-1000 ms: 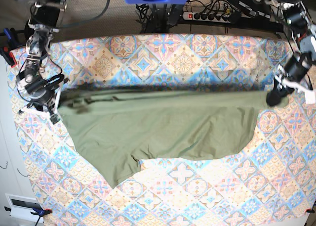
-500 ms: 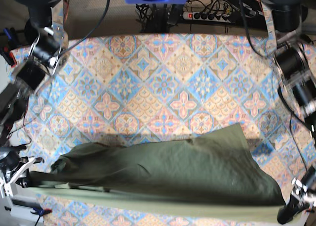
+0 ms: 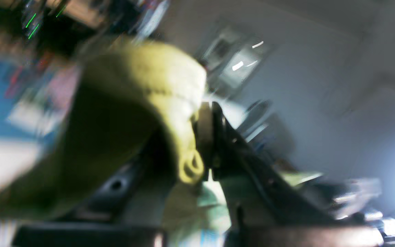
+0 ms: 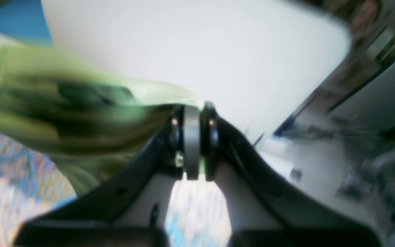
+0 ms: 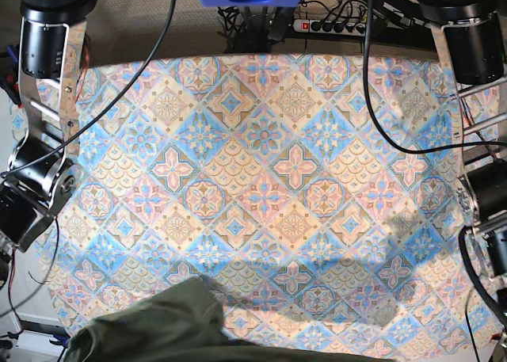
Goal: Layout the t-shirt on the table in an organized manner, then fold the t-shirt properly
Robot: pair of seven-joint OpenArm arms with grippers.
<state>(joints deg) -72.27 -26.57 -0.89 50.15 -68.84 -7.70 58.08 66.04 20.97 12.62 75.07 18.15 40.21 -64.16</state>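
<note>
The olive-green t-shirt (image 5: 158, 330) hangs in the air between my two grippers; only a bunched part shows at the bottom left of the base view. Neither gripper shows in the base view; both are below its bottom edge. In the blurred left wrist view my left gripper (image 3: 206, 144) is shut on a hemmed edge of the t-shirt (image 3: 122, 113), which drapes to the left of the fingers. In the right wrist view my right gripper (image 4: 192, 144) is shut on the t-shirt (image 4: 63, 109), which trails off to the left above the patterned cloth (image 4: 5, 178).
The arm carrying the right wrist camera (image 5: 32, 196) stands along the table's left edge and the other arm (image 5: 483, 211) along its right edge. A power strip and cables (image 5: 333, 21) lie beyond the far edge.
Both grippers have pulled the t-shirt from the table's middle toward the near edge and have risen out of the base view. Most of the patterned cloth is now uncovered.
</note>
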